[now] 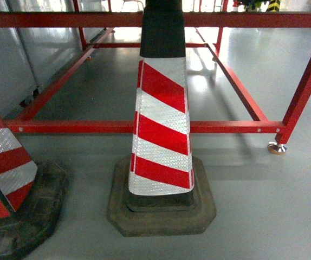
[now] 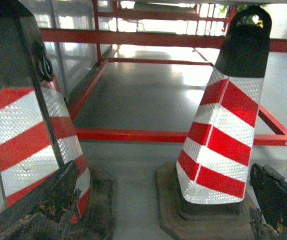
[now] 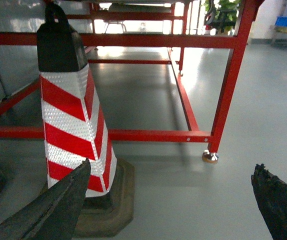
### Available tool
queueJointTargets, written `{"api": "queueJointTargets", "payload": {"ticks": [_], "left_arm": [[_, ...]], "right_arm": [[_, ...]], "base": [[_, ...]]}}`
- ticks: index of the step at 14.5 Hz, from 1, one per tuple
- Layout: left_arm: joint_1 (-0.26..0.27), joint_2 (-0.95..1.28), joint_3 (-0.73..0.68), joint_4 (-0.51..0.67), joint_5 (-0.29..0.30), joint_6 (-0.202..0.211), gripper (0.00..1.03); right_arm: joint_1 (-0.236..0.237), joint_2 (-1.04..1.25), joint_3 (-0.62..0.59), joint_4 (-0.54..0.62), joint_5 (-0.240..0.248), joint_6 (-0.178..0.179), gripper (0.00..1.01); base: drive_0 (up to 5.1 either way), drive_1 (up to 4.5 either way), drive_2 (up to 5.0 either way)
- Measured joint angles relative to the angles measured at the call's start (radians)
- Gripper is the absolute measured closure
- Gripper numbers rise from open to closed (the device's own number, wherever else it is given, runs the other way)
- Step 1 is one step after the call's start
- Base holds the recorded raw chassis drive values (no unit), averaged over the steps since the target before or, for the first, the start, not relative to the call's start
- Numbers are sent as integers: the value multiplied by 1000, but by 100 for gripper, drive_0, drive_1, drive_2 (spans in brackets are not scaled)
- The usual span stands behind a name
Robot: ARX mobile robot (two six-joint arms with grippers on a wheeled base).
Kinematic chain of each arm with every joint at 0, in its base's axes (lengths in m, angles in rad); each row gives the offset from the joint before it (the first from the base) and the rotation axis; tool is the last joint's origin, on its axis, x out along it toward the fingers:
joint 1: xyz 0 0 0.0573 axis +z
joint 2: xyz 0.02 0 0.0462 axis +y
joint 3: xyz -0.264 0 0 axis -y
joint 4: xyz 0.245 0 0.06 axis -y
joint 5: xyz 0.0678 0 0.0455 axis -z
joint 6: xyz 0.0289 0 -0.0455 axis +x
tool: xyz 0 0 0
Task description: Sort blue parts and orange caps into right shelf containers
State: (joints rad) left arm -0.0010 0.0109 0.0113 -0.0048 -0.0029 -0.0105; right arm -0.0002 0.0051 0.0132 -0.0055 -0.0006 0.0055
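My left claw (image 2: 163,210) and right claw (image 3: 171,200) gape wide, empty, near a striped cone (image 1: 162,119); crates unseen.

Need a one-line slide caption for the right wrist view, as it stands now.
Open right gripper low over grey floor, facing a red-and-white traffic cone and red steel frame; no crates nearby.

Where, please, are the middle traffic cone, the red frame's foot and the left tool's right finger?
Middle traffic cone (image 1: 161,135): head view, striped body.
Red frame's foot (image 3: 210,157): right wrist view, metal pad.
Left tool's right finger (image 2: 278,197): left wrist view, dark surface.
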Motion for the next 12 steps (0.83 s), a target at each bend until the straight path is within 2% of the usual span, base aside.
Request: {"api": "queueJointTargets", "payload": {"ticks": [12], "left_arm": [[0, 0, 0, 0, 3, 11, 5]], "right_arm": [[0, 0, 0, 0, 0, -3, 3]], "base": [[0, 0, 0]]}}
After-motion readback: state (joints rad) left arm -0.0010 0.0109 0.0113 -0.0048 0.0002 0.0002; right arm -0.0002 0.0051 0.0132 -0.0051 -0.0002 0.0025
